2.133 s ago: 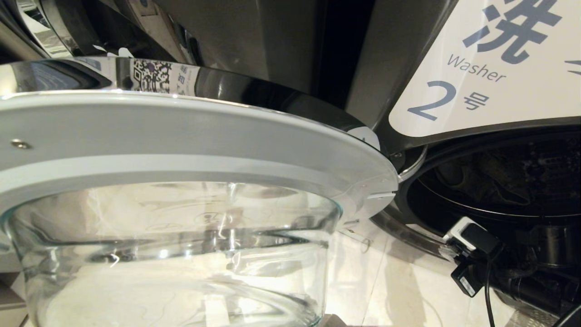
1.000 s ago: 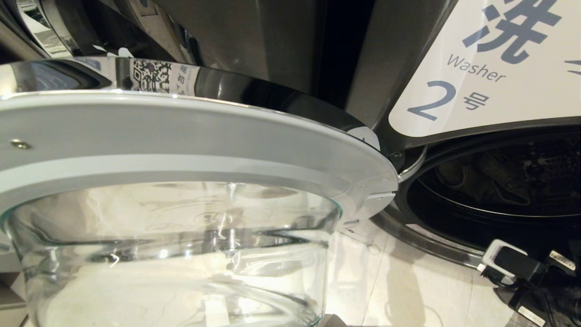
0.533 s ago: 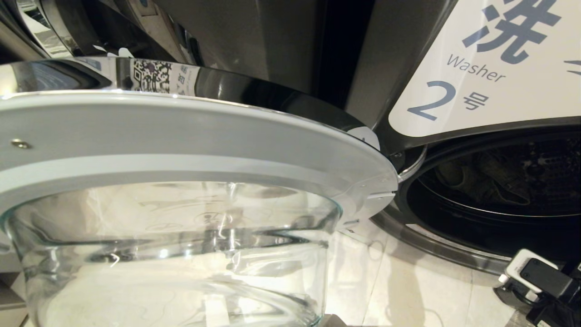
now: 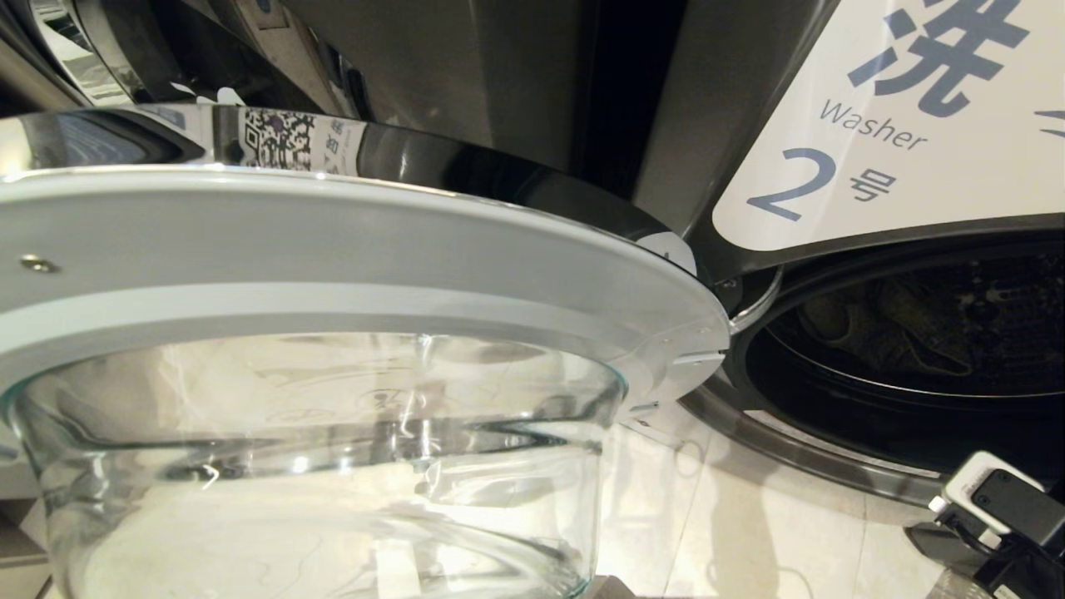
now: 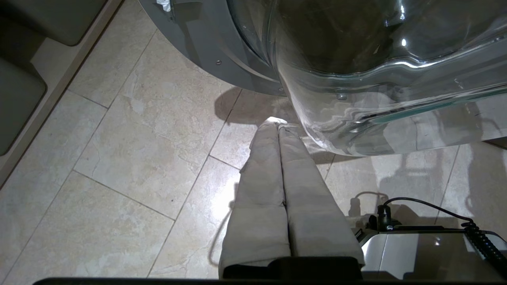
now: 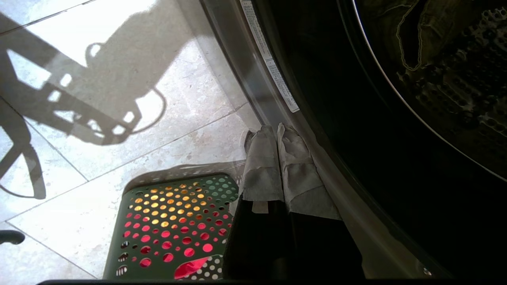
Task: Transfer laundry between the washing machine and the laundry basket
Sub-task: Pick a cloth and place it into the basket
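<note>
Right gripper: padded fingers pressed together, nothing between them; tips seen just outside the grey rim of the washing machine, at frame centre of the right wrist view. Only the wrist hardware of this arm is seen in the head view, at lower right.

Laundry basket: lower left of the right wrist view, on the tiled floor, close beside the gripper body. Red-pink and mustard yellow laundry is glimpsed through its round holes.

Drum: upper right of the same frame, dark. A dull olive garment is seen inside, at right centre of the head view. Its long axis cannot be told.

Key relation: gripper sits between basket and drum mouth, basket on the lower-left side, drum on the upper-right. Right arm judged far nearer to both than the left.

Left gripper: fingers shut and empty, hung over bare tile under the glass bowl of the open door.

View differences: basket and its contents are shown only by the right wrist view; label "2" and the door's swing to the left are given only by the head view
</note>
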